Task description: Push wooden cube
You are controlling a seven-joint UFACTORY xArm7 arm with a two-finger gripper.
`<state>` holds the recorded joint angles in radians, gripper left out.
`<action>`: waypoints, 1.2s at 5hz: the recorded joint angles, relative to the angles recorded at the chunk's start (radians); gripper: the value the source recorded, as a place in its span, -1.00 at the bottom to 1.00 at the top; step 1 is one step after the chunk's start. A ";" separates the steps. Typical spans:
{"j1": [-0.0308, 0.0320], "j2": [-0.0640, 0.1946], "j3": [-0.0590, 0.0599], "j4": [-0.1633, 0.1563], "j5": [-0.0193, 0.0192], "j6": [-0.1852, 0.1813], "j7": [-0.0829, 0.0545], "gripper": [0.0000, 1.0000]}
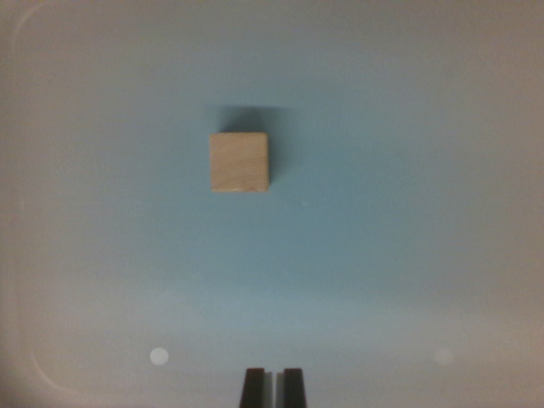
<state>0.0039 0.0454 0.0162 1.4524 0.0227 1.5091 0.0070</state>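
Wrist view, looking down on a pale blue-grey flat table (pixel 408 255). Small light-brown wooden cube (pixel 240 161) sits a bit above frame centre, approx 12 o'clock from the middle, just left of the vertical midline. Top face squarish, grain faint, edges roughly parallel w/ the frame edges. Soft dark shadow hugs its 12 o'clock side and a little of the 3 o'clock side.

Dark two-fingered pincer (pixel 273 388) pokes in at 6 o'clock, bottom edge of frame; only the tips show. Fingers (pixel 253 388) stand close together, narrow pale slit between them, nothing held. Cube lies well apart from the tips, straight up toward 12 o'clock and slightly to the wrist view's left; no contact.

Two blurry white round spots on the surface: one (pixel 159 356) at approx 7 o'clock, other (pixel 444 356), fainter, at approx 5 o'clock, both near the pincer's level. Frame corners fade to a warmer beige tint w/ a faint curved edge at the wrist view's left; can't tell what that is.
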 joint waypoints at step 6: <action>0.0061 0.040 0.005 -0.074 -0.0059 -0.114 0.013 -1.00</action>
<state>0.0101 0.0854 0.0214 1.3789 0.0168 1.3950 0.0198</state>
